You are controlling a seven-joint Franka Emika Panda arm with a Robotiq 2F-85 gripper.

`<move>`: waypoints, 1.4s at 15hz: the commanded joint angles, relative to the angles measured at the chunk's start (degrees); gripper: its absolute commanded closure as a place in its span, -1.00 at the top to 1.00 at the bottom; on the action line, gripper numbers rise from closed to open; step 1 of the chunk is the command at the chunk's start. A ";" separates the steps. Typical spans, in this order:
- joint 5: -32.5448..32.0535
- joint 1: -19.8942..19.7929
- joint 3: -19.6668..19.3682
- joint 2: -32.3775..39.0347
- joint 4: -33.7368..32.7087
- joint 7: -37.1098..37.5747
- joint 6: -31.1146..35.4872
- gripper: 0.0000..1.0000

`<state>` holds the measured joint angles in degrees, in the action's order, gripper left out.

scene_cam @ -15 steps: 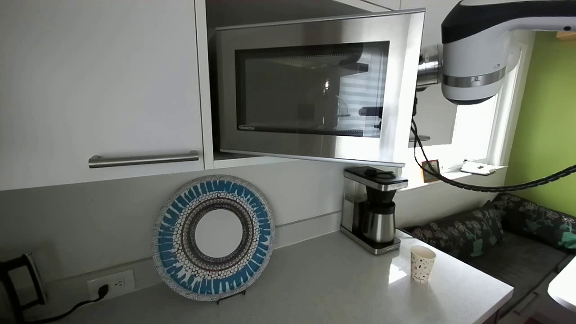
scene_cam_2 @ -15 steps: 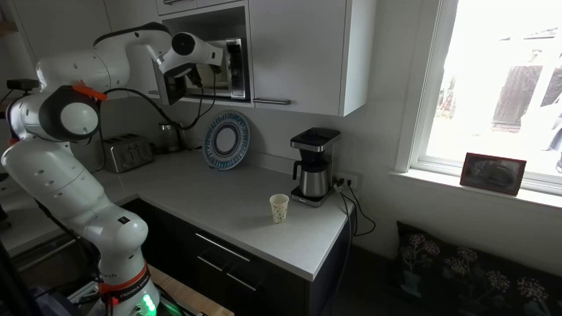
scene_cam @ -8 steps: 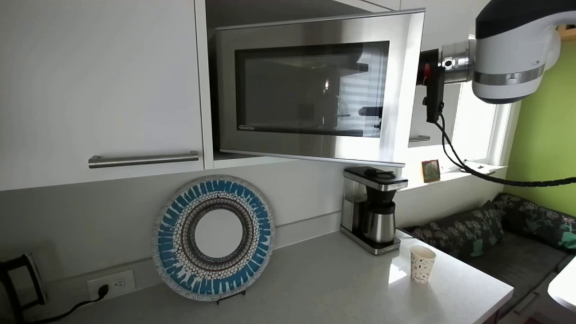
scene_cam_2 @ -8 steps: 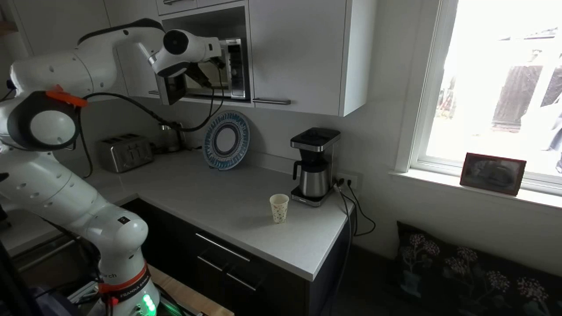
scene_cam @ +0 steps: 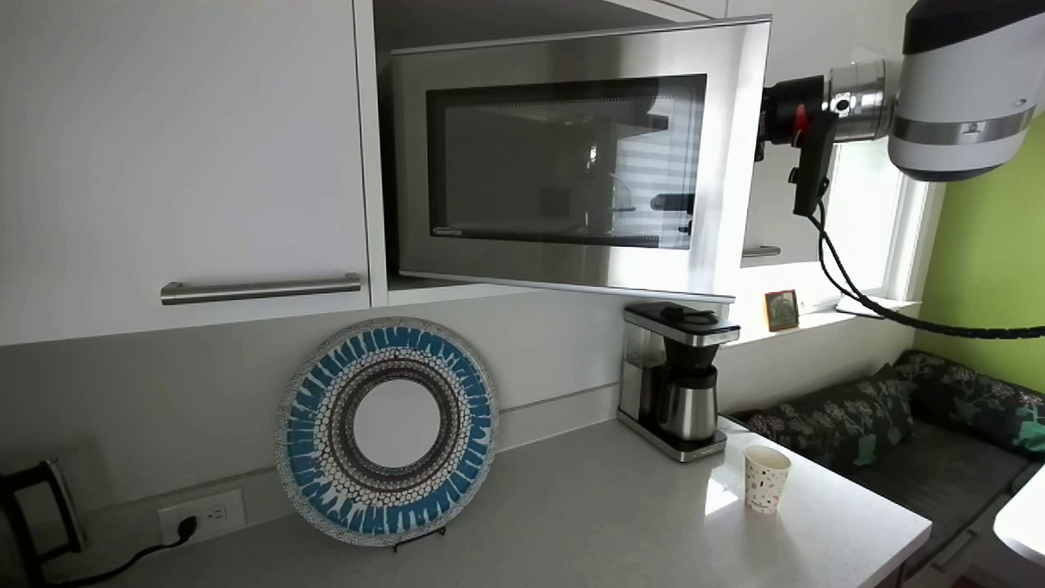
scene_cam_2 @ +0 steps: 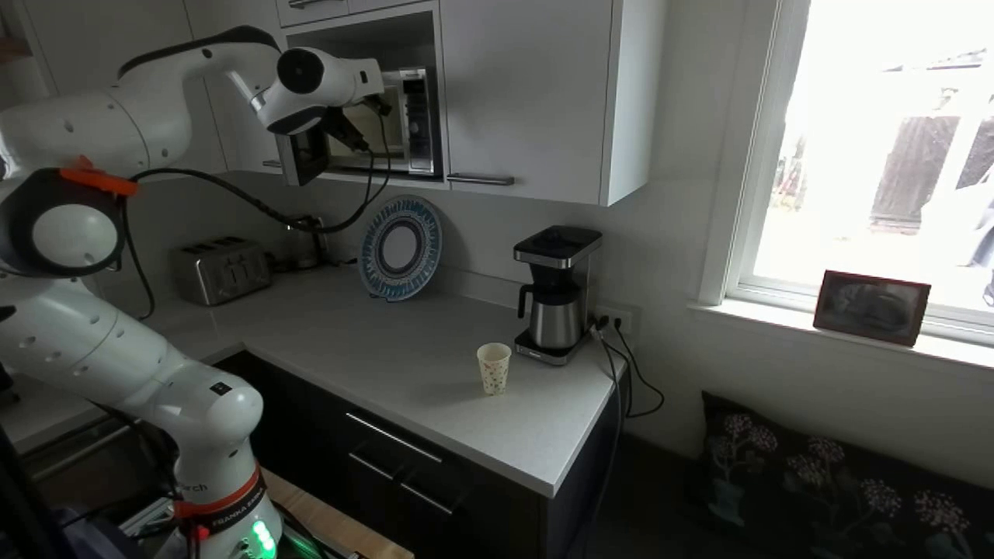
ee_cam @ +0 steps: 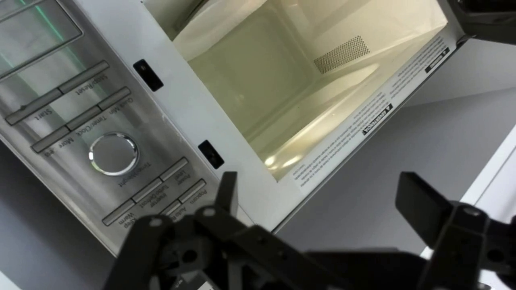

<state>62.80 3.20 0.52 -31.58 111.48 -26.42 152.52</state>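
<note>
Seemingly done with opening, not yet with shutting, the microwave door (scene_cam: 575,159), at 9 o'clock in an exterior view from the wide-spread, empty gripper (ee_cam: 318,183).

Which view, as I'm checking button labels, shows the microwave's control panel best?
The wrist view: the control panel is close up and mostly legible. In an exterior view the control panel is too small to read; in an exterior view the open door hides it.
</note>
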 commanded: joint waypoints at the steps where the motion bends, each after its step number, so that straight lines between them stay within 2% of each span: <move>1: -7.62 0.33 -2.33 -3.02 -0.62 1.27 -5.74 1.00; 4: -20.92 -2.95 -3.51 -5.42 -2.22 4.48 -12.99 1.00; 6: -29.15 -3.77 -5.13 -6.34 -4.08 5.39 -16.44 1.00; 9: -38.14 -2.28 -7.44 -7.59 -6.88 6.79 -21.66 1.00; 10: -40.12 -1.21 -8.14 -7.92 -8.31 7.33 -25.40 1.00; 15: -41.33 3.38 -9.17 -9.17 -15.03 7.97 -43.92 1.00; 21: -40.07 6.40 -8.60 -8.27 -24.30 8.26 -66.27 1.00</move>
<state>23.26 7.20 -7.69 -40.86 91.42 -19.38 94.17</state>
